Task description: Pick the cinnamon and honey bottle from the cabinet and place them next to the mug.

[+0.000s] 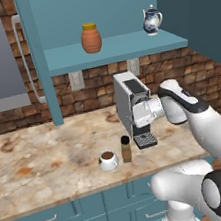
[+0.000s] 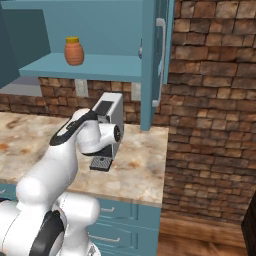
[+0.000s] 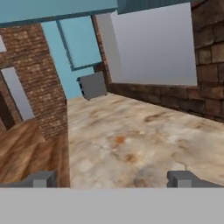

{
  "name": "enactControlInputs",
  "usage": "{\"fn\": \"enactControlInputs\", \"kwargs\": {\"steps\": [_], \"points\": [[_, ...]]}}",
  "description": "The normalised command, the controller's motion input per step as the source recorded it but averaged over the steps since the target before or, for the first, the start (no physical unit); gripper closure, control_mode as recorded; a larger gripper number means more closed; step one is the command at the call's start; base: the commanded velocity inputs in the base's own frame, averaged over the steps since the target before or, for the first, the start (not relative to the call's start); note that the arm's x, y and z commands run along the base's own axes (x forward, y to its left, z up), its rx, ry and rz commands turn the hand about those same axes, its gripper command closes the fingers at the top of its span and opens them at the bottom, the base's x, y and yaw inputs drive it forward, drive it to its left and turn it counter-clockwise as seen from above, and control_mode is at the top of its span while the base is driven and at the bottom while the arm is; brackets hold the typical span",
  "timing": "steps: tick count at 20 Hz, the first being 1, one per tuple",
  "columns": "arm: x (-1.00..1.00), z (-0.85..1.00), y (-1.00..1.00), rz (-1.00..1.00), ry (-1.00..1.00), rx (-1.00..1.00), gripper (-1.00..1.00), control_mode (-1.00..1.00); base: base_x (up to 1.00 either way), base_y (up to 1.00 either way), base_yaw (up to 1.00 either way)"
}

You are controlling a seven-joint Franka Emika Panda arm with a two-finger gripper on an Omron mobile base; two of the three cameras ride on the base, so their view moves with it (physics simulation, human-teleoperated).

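Cinnamon (image 1: 126, 149) is down on the table (image 1: 49, 157) for you, standing upright low in the middle of the left base view, just right of the mug (image 1: 109, 160) and close beside it; I can't tell whether the two touch. The mug sits on the marbled top with dark liquid inside. Right behind the spice bottle you've got the coffee machine (image 1: 132, 104), its drip tray (image 1: 145, 140) just to the bottle's right.

Look up: the honey bottle (image 1: 91, 38) stands on the open shelf of the cabinet (image 1: 115, 48), upper middle of the left base view, and in the upper left of the right base view at (image 2: 74, 51). A blue-and-white teapot (image 1: 152, 21) stands on the same shelf, well apart to its right.

Your arm crosses in front of the coffee machine in both base views, wrist level with the machine's body. In the hand view the fingers (image 3: 112, 179) are released, spread wide at the bottom corners with nothing between them, one tip at (image 3: 43, 178). Beyond them you see bare marbled table, brick wall on the right and wood floor at the lower left of that frame.

Teal drawers (image 1: 54, 220) run under the table edge.
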Motion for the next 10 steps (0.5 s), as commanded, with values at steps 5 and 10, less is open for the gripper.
{"fn": "enactControlInputs", "kwargs": {"steps": [5, 10], "points": [[-0.20, 0.33, 0.00, -0.22, 0.06, -0.02, -1.00, -1.00, 0.00, 0.00, 0.00], [-0.27, 0.70, 0.00, -0.22, 0.05, -0.04, -1.00, -1.00, 0.00, 0.00, 0.00]]}}
